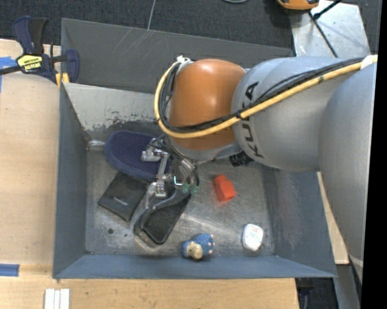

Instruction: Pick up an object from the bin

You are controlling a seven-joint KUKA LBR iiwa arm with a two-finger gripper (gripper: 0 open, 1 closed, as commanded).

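Black oblong pouch (pixel 160 222) lies on the floor of the bin (pixel 72 195) at front centre, just beside a flat black square pad (pixel 121 197) and near a navy oval item (pixel 124 149). In the camera view you see the gripper (pixel 165 181) low over the pouch's upper end. You cannot tell how wide the gripper stands, so judge this as the grasp approach: the next move calls for closing squarely on the pouch, clear of its neighbours, then lifting straight up.
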